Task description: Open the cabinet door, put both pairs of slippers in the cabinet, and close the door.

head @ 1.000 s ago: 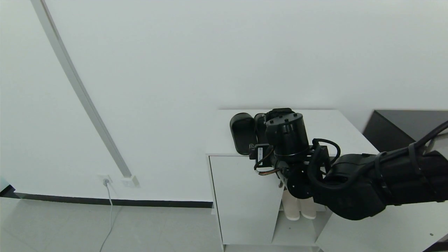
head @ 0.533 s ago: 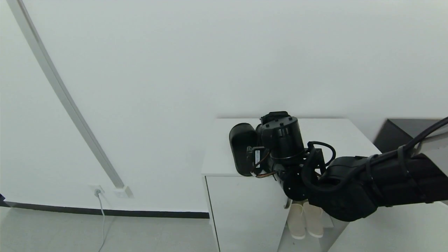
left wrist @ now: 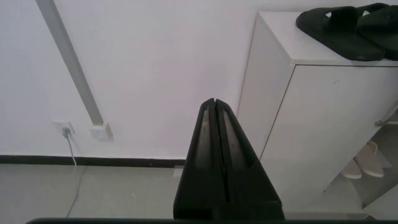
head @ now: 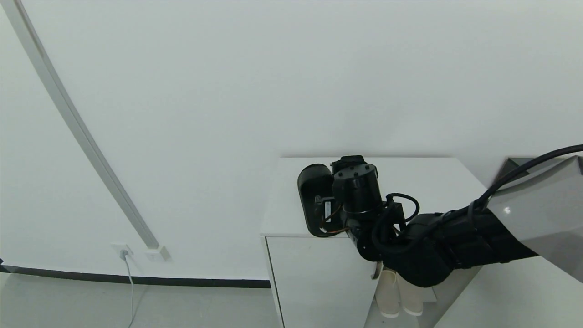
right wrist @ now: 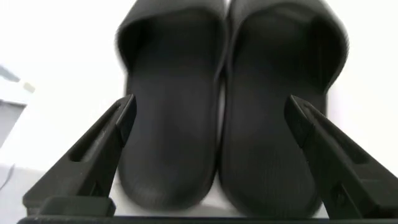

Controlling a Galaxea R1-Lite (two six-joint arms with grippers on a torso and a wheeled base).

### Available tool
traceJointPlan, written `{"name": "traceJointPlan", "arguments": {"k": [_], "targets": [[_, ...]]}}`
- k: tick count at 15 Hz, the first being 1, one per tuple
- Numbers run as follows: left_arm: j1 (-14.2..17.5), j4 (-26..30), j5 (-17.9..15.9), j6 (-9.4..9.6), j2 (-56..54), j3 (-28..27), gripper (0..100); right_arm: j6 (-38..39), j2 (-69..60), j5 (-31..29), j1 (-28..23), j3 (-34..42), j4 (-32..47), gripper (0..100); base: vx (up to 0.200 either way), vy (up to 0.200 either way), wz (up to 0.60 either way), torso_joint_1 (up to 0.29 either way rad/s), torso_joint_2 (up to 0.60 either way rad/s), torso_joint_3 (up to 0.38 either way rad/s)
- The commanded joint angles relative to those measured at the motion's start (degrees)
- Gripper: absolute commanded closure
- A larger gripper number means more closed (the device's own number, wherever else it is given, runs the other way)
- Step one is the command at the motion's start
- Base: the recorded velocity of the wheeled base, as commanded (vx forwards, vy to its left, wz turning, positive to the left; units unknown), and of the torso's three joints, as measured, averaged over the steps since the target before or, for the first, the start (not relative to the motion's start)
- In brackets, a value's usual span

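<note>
Your right tool [right wrist: 210, 104]: spread wide, flanking black slippers [right wrist: 230, 106] at cabinet [head: 314, 273] top's front edge.
Your left tool [left wrist: 214, 107]: pressed closed, in open room beside cabinet.
White slippers [head: 401, 291]: inside open compartment.

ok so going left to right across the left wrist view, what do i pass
grey wall strip → left gripper, shut → cabinet's side panel → black slippers on top
</note>
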Motion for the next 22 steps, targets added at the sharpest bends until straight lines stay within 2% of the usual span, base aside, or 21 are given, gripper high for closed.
{"name": "traceJointPlan", "arguments": {"k": [1, 7, 22], "targets": [[0.04, -0.01, 0.03, -0.02, 0.07, 0.0, 100, -0.36, 2.85, 0.06, -1.08, -2.04, -0.02, 0, 0.0, 0.0, 0.0, 0.0, 0.0, 0.0], [0.04, -0.01, 0.21, -0.19, 0.07, 0.0, 100, -3.08, 5.92, 1.21, -2.49, -7.93, 0.15, 0, 0.0, 0.0, 0.0, 0.0, 0.0, 0.0], [0.04, -0.1, 0.21, -0.19, 0.07, 0.0, 100, -3.08, 12.08, 3.05, -5.56, -16.9, 0.42, 0, 0.0, 0.0, 0.0, 0.0, 0.0, 0.0]]}}
